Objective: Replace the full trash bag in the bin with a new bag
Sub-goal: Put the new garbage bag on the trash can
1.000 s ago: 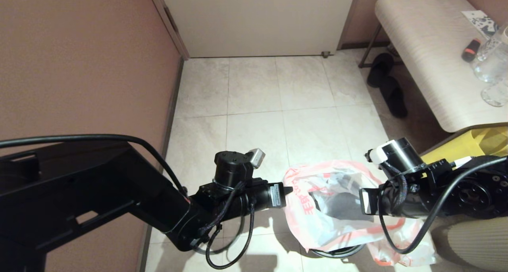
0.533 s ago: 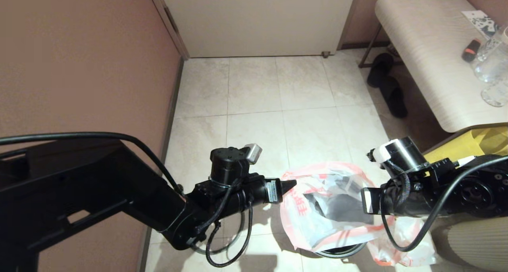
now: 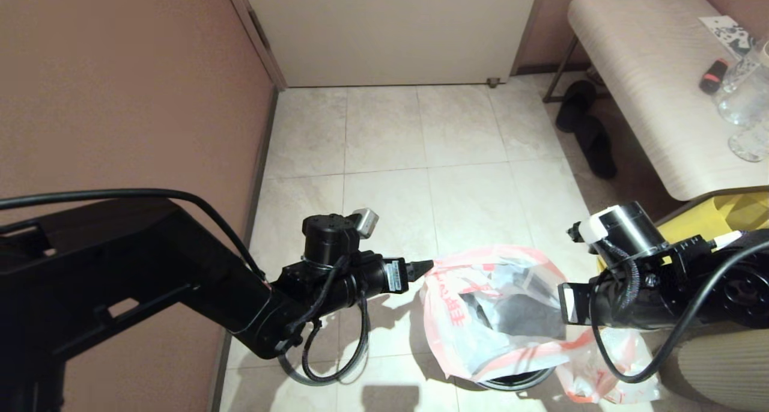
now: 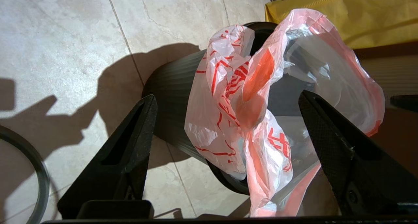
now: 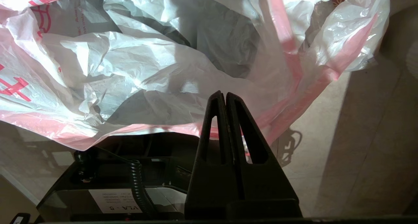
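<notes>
The new bag (image 3: pixel 480 322), thin white plastic with a pink hem and red print, is draped over the black bin (image 3: pixel 516 381), mouth partly spread. In the left wrist view the new bag (image 4: pixel 228 119) hangs loose against the bin's ribbed wall (image 4: pixel 173 87). My left gripper (image 3: pixel 420 269) sits just left of the bag, open wide (image 4: pixel 226 96), gripping nothing. On the bag's right side, my right gripper (image 3: pixel 563 309) is shut (image 5: pixel 225 94) on its pink hem (image 5: pixel 183 128). A lumpy white bag with pink hem, the full trash bag (image 3: pixel 601 370), lies on the floor right of the bin.
A yellow cloth tote (image 3: pixel 721 220) stands behind my right arm, under a pale bench (image 3: pixel 649 69) carrying glassware (image 3: pixel 742 93). Black slippers (image 3: pixel 586 124) lie by the bench leg. A brown wall (image 3: pixel 120 99) runs close on the left and a door (image 3: pixel 390 27) closes the far end.
My left gripper has opened, let go of the bag's left edge and drawn back to the left. The bag's left side has slumped a little. My right gripper stays shut and has shifted slightly right.
</notes>
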You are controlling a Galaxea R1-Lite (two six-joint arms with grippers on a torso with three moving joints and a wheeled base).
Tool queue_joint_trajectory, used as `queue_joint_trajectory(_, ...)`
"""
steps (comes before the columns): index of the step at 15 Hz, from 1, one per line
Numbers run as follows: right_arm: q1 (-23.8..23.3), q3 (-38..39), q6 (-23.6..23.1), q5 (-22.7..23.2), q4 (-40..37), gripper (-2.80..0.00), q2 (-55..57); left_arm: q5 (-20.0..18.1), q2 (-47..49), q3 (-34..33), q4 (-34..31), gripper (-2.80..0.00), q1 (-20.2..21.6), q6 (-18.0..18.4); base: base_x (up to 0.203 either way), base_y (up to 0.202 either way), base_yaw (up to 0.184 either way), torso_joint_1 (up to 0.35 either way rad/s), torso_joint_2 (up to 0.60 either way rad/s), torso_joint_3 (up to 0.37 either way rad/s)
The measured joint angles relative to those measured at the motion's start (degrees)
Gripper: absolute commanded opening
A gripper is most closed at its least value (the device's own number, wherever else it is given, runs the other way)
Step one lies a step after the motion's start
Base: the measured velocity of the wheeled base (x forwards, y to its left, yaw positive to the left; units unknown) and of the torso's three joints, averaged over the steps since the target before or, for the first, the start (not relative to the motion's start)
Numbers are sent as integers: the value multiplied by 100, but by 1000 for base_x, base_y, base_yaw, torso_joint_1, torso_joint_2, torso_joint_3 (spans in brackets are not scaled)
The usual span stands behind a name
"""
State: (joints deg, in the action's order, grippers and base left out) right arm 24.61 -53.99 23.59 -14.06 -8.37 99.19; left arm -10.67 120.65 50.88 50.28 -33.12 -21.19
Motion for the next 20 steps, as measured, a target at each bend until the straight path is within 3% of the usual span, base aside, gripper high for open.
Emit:
queue_joint_trajectory(6,-50,44,0,18,59,-280,-19,-30,271,-4,17,0,-135,9,0,0,0,0,0,0)
queue_joint_trajectory(7,-58,44,0,22,66,-280,-18,-18,342,12,43,-280,-160,6,0,0,0,0,0,0)
queue_joint_trajectory(14,-63,-5,-5,52,101,-280,-56,17,843,357,204,-280,-202,-4,0,0,0,0,0,0)
queue_joint_trajectory(20,-41,-15,21,329,96,-280,-137,15,430,164,198,-280,-254,-4,0,0,0,0,0,0)
